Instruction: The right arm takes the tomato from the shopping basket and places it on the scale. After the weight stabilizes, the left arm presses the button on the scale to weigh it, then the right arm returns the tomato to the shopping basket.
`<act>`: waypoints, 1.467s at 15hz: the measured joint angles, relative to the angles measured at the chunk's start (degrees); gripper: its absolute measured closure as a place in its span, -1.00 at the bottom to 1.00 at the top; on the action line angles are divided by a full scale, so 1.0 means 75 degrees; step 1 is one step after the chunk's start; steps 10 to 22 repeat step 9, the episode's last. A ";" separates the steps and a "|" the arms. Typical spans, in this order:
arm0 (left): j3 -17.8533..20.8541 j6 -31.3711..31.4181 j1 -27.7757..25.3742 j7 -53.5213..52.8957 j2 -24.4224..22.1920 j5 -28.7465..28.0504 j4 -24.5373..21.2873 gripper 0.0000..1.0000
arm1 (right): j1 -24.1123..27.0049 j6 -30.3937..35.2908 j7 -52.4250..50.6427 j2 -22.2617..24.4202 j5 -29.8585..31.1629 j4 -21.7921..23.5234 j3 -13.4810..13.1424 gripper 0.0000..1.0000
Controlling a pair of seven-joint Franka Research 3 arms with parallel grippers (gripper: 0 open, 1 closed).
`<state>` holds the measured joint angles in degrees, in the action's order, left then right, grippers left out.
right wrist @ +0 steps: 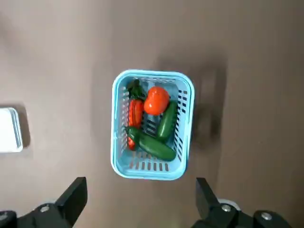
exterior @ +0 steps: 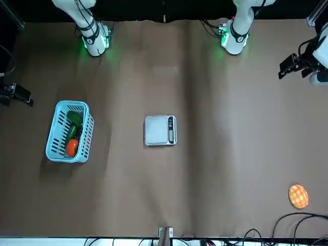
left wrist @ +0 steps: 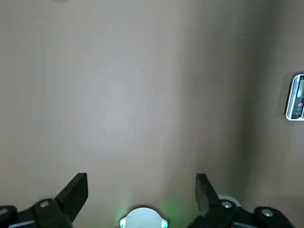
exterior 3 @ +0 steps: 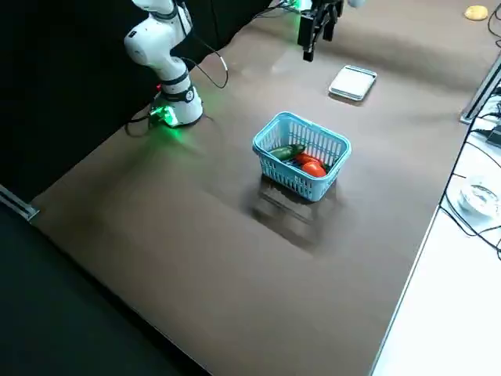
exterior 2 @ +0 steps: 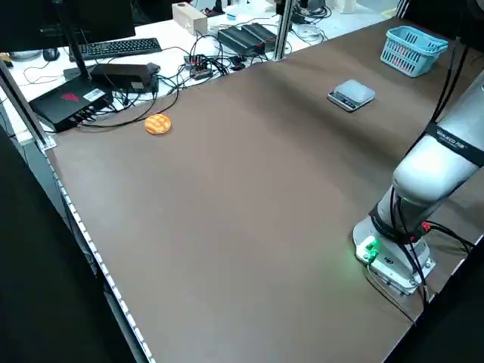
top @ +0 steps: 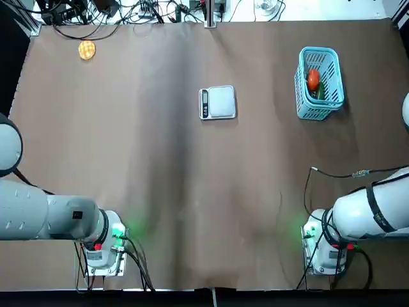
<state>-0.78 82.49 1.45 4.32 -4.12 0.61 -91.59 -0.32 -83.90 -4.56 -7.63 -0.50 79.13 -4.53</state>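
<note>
The light-blue shopping basket (top: 319,110) stands at the table's far right. The tomato (top: 312,79) lies inside it beside green vegetables (right wrist: 159,142) and a long red one (right wrist: 135,114). The silver scale (top: 221,101) sits bare at mid-table, its display strip (top: 204,103) toward the left arm's side. My right gripper (right wrist: 141,192) hangs open high above the basket (right wrist: 151,164), the tomato (right wrist: 156,100) well below its spread fingers. My left gripper (left wrist: 141,190) is open over bare table, with the scale's edge (left wrist: 297,96) off to one side. Both grippers (exterior: 15,93) (exterior: 293,64) hold nothing.
A yellow-orange waffle-like round (top: 87,50) lies at the far left corner. Cables, a keyboard and boxes crowd the bench beyond the table's far edge (exterior 2: 121,72). The arm bases (top: 105,246) (top: 326,246) glow green at the near edge. Brown tabletop lies between scale and basket.
</note>
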 joint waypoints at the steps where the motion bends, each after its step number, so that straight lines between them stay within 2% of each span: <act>1: 0.0001 0.0000 -0.0034 0.0000 0.0001 0.0000 0.0000 -1.00 | 0.0035 0.0213 -0.0178 0.0013 0.0000 0.0001 -0.0002 -1.00; 9: 0.0002 0.0000 -0.0072 0.0000 0.0001 0.0000 0.0000 -1.00 | 0.0162 0.0140 -0.0561 0.0268 -0.0008 0.0350 -0.0024 -1.00; 22: 0.0002 0.0000 -0.0072 0.0000 0.0001 0.0000 0.0000 -1.00 | 0.0162 0.0140 -0.0561 0.0268 -0.0008 0.0350 -0.0024 -1.00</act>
